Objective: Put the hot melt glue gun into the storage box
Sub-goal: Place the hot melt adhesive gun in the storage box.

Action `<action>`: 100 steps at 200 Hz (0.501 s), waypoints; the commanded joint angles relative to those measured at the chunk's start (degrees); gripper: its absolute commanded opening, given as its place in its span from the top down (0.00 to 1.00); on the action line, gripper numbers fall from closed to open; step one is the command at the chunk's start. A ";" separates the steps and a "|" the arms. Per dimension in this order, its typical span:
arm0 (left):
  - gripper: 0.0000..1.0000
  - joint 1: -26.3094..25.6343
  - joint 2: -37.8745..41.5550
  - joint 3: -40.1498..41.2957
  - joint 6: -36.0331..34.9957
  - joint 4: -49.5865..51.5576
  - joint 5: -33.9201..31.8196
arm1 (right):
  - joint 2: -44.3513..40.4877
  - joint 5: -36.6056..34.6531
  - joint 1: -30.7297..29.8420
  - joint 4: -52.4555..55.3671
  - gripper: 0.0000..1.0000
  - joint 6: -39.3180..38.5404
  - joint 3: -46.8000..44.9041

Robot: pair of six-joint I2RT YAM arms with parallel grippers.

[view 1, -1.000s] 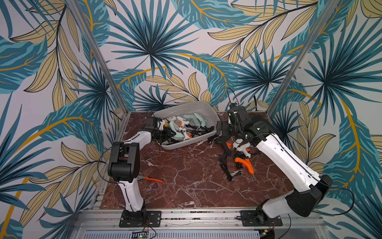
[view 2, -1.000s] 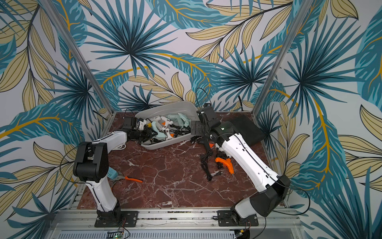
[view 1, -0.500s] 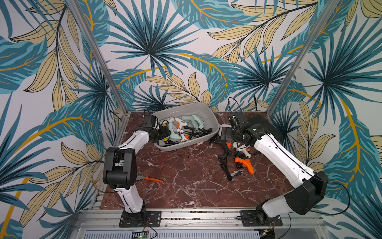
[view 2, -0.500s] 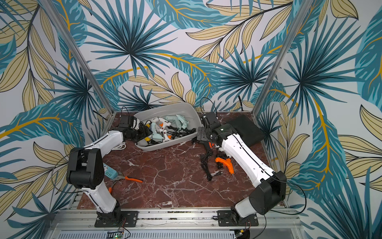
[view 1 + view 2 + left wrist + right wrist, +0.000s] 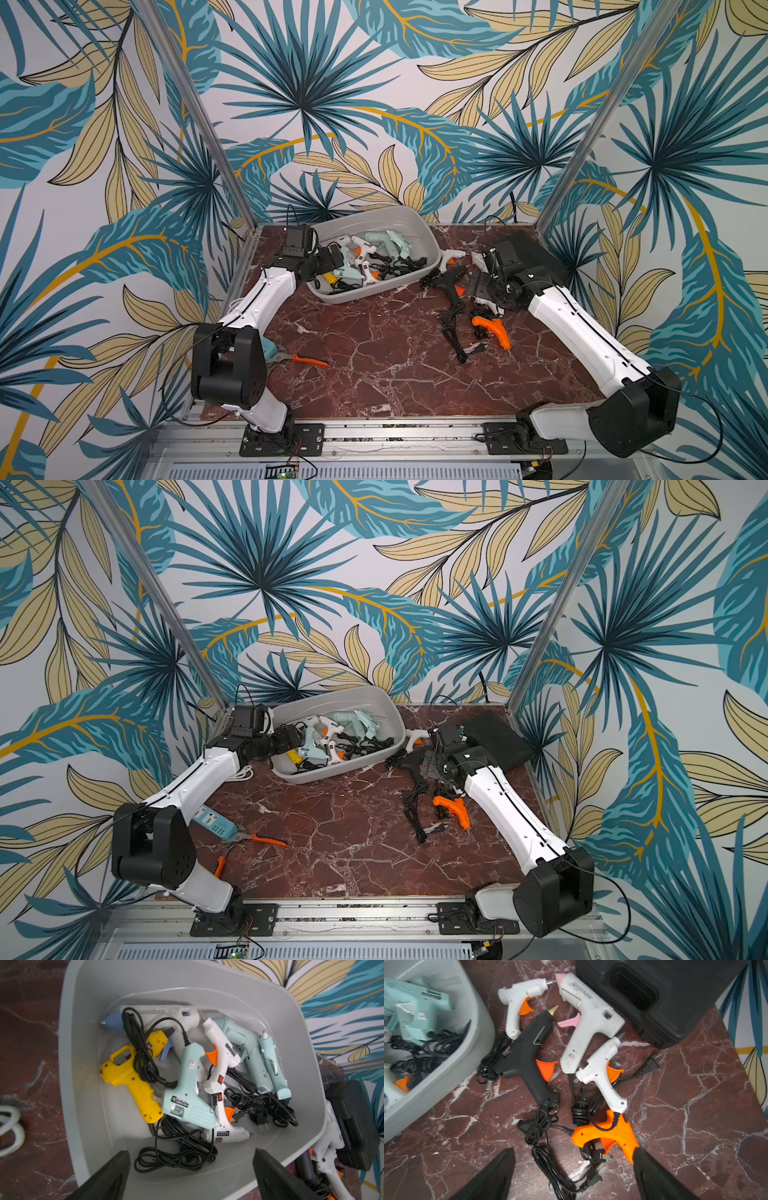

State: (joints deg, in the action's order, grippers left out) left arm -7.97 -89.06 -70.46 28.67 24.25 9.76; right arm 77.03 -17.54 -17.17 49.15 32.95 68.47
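Note:
The light grey storage box (image 5: 430, 245) (image 5: 397, 725) stands at the back of the table and holds several glue guns with black cords, among them a yellow one (image 5: 128, 1076) and a mint one (image 5: 187, 1088). My left gripper (image 5: 191, 1152) (image 5: 332, 259) hangs open over the box's left end with nothing between its fingers. More glue guns lie on the table right of the box: black (image 5: 527, 1057) (image 5: 446, 282), white with a pink trigger (image 5: 589, 1020), two small white ones, and orange (image 5: 610, 1132) (image 5: 492, 330). My right gripper (image 5: 574, 1150) (image 5: 480, 286) is open above them, holding nothing.
A black hard case (image 5: 654, 991) (image 5: 536, 253) sits at the back right, touching the white guns. Loose cords and plugs (image 5: 550, 1159) trail forward from the guns. Orange-handled pliers (image 5: 307, 359) and a teal power strip (image 5: 214, 820) lie by the left arm's base.
My left gripper has opened wide over the box. My right arm has drawn back from the box's right end to above the guns on the table.

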 commanded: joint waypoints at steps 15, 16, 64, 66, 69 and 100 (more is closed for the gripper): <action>0.00 -5.86 6.10 3.73 -3.98 -6.40 -1.34 | -2.64 1.43 4.62 0.19 0.09 2.86 -8.93; 0.00 -6.07 6.18 3.87 -4.02 -6.58 -1.29 | -2.75 1.44 4.79 0.17 0.09 2.93 -9.13; 0.00 -15.79 8.92 11.83 -8.03 -20.90 -2.40 | -7.32 7.88 12.57 -5.95 0.11 3.10 -17.35; 0.00 -16.10 8.91 12.10 -8.13 -21.35 -2.38 | -7.33 8.31 13.01 -6.29 0.11 3.02 -17.43; 0.00 -16.63 8.92 12.46 -8.37 -21.99 -2.44 | -7.34 8.97 13.54 -6.63 0.12 2.94 -17.48; 0.00 -20.50 9.05 15.74 -9.17 -29.37 -2.32 | -5.53 17.75 19.49 -12.80 0.22 2.13 -17.50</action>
State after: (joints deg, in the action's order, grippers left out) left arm -26.72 -80.95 -56.58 21.50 4.75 8.10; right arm 70.52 -8.03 -1.06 43.03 35.20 52.01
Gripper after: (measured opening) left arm 0.999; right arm 0.827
